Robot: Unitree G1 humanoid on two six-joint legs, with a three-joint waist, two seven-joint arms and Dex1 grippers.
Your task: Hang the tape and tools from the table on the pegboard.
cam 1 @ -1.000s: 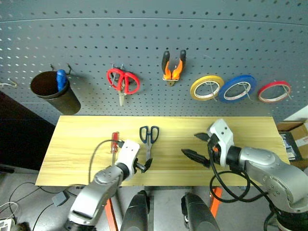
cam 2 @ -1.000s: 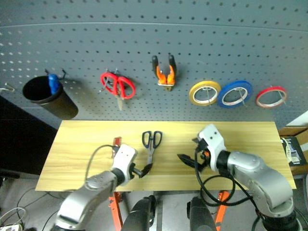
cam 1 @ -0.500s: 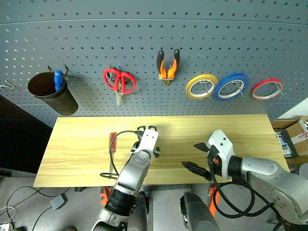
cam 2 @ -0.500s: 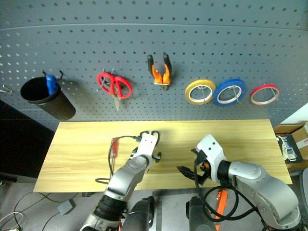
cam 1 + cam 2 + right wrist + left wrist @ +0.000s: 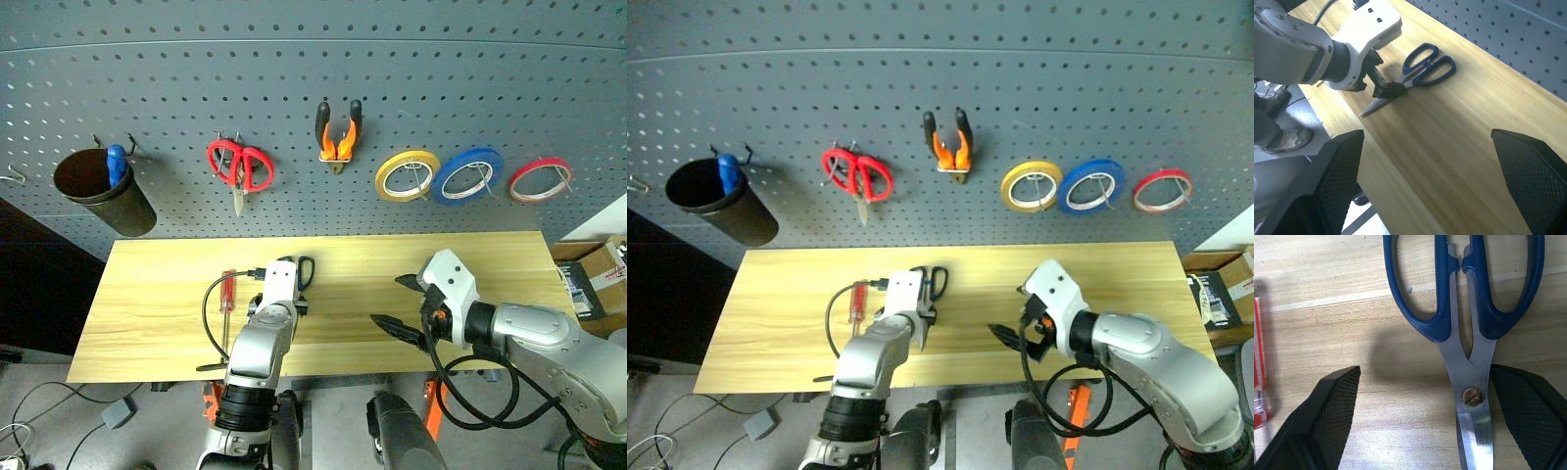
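Observation:
Dark blue-handled scissors (image 5: 1464,308) lie on the pale wooden table (image 5: 157,284), handles toward the pegboard (image 5: 294,59). My left gripper (image 5: 1425,377) stands open just above them, one finger on each side of the blades near the pivot screw. The screwdriver (image 5: 226,291) with its red handle lies on the table to the left of that hand. Orange-and-black pliers (image 5: 337,137) and the thin red tape ring (image 5: 540,178) hang on the pegboard. My right gripper (image 5: 397,302) hovers open and empty over the table's right half.
Also on the pegboard are a black cup (image 5: 103,186) holding a blue-handled tool, red-handled scissors (image 5: 240,164), a yellow tape roll (image 5: 407,174) and a blue tape roll (image 5: 468,174). A black cable (image 5: 209,318) loops beside the screwdriver. A cardboard box (image 5: 588,279) sits past the table's right end.
My left arm swung in from the table's front edge and forward over the scissors, its open fingers now straddling the blades. The right gripper stayed about where it was.

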